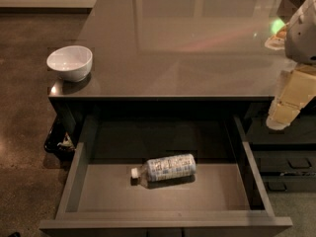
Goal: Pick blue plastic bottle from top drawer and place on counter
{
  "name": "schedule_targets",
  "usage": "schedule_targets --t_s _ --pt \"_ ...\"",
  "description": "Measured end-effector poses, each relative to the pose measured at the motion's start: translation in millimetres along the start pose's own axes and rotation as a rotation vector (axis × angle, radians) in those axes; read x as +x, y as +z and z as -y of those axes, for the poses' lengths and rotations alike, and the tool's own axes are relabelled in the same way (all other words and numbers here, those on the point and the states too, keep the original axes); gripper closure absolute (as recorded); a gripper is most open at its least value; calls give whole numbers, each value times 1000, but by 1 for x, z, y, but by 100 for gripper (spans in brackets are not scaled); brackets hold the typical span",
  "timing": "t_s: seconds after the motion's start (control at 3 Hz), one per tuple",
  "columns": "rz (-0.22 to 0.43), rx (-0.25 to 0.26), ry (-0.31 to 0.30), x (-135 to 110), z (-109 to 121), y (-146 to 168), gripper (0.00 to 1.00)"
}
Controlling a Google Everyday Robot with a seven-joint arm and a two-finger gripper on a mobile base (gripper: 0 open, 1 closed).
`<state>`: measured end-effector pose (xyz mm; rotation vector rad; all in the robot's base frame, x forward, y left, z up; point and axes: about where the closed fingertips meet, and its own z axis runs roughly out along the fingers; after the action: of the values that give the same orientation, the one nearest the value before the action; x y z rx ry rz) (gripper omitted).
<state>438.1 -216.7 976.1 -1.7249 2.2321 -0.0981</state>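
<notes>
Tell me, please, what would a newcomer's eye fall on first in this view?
Probably the blue plastic bottle, lying on its side with its white cap to the left on the floor of the open top drawer. Next come the white bowl at the front left corner of the glossy counter, and the pale gripper at the view's right edge, apart from the bottle.

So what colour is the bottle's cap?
White cap on the blue plastic bottle, camera view; gripper hangs at the right edge.
</notes>
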Motion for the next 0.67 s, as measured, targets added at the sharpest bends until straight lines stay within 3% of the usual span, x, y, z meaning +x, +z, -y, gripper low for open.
schedule_targets --t_s 0.33,0.67 --pt "0 0 0 0 0 0 0" --pt "62 -33 -18 -8 -15 31 0"
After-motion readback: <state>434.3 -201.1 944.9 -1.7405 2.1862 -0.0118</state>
